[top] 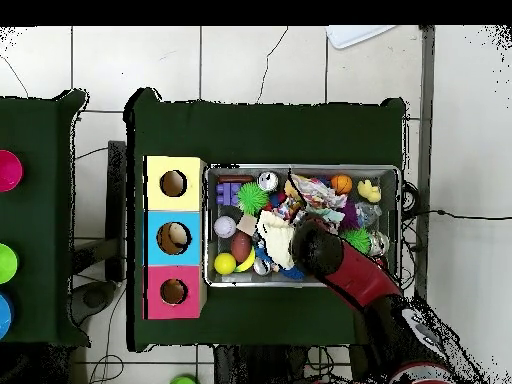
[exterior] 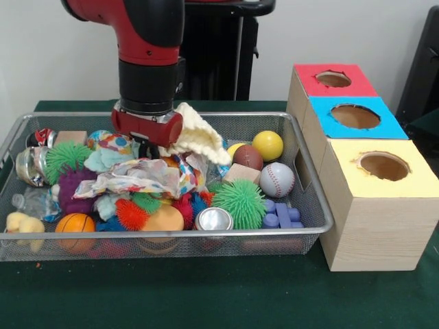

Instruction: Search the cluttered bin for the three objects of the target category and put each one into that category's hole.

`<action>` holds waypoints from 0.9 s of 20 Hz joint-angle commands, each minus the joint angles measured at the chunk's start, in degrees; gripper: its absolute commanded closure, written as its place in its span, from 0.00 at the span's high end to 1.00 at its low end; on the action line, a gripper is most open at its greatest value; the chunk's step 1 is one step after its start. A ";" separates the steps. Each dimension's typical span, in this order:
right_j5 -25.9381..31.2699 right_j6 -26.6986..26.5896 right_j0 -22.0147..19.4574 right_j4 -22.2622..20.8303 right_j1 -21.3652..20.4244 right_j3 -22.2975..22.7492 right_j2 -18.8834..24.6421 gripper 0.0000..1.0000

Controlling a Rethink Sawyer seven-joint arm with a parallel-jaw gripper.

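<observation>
Green cloth covered the table (exterior: 206, 295) where the bin (exterior: 14, 133) sat crowded with toys. A pale yellow plush (exterior: 24, 223) lay at its left front corner, beside an orange ball (exterior: 74, 223). My gripper (exterior: 147, 130) hung low over the middle clutter with a cream cloth (exterior: 199, 133) against it; whether I gripped it I cannot tell. Rightmost stood the box, its red hole (exterior: 333, 79) farthest back.

The red and black arm (exterior: 147, 55) comes down from the table's far edge, wrist vertical, over the table's middle toward its far edge. Its gripper (exterior: 147, 130) points straight down; the jaws are partly hidden.
</observation>
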 commanded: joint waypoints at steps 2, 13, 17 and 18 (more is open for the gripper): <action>12.34 12.08 2.59 2.87 1.34 10.95 10.42 0.00; 19.38 9.91 1.99 5.76 -2.14 11.56 12.25 0.00; 20.85 9.66 1.69 6.65 -2.70 11.64 12.63 0.00; 21.46 9.66 1.80 6.78 -2.96 11.61 12.52 0.00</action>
